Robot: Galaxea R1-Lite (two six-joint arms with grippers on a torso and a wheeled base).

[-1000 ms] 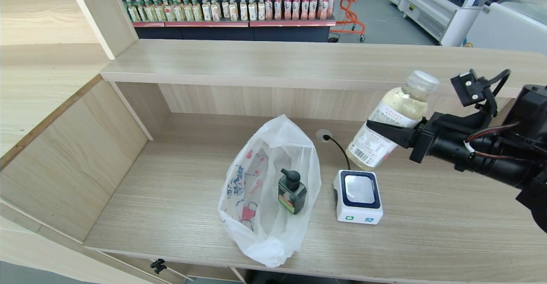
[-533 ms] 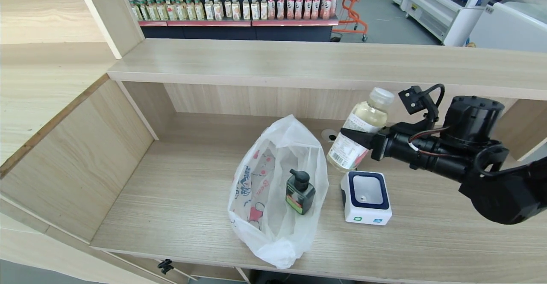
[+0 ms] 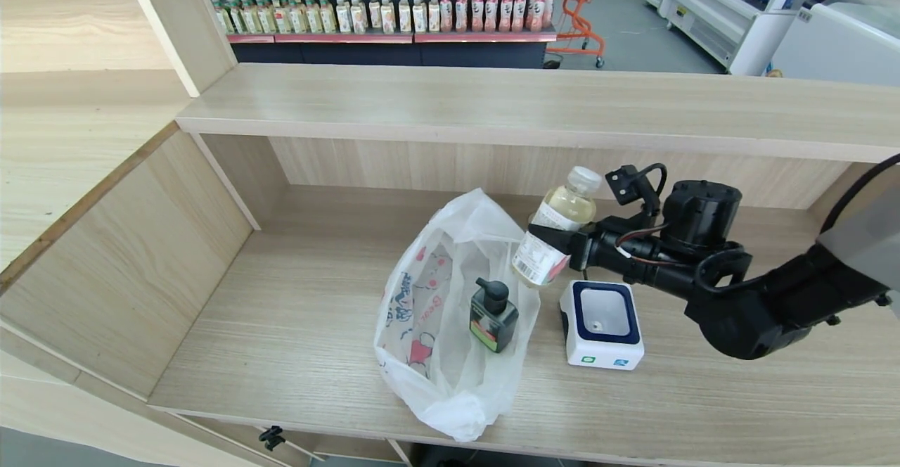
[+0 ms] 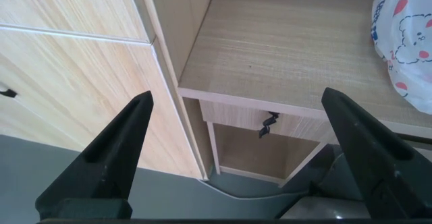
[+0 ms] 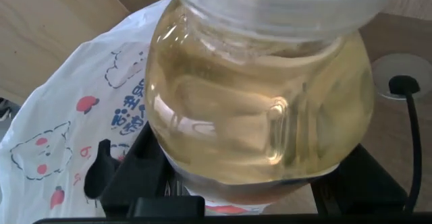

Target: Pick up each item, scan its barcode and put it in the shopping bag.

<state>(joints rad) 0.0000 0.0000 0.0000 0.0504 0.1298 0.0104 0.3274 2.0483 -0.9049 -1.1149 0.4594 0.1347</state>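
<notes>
One bottle (image 3: 562, 210) is held over one shopping bag (image 3: 415, 291) on a bench (image 3: 302, 326).
The right jaws are clamped around the tilted bottle at the bag's rim. One pump bottle (image 3: 494, 314) is seen inside and one scanner (image 3: 603, 325) beside the bag. The left jaws are spread wide.

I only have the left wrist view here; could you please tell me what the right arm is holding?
Observer: The right gripper is shut on a tilted bottle of pale liquid, close by the shopping bag's right rim.
Operator: Thank you. Is anything inside the bag?
Observer: Yes, a dark pump bottle stands inside it.
Operator: And where is the scanner?
Observer: The scanner sits on the counter, just beside the bag on the robot's right.
</notes>
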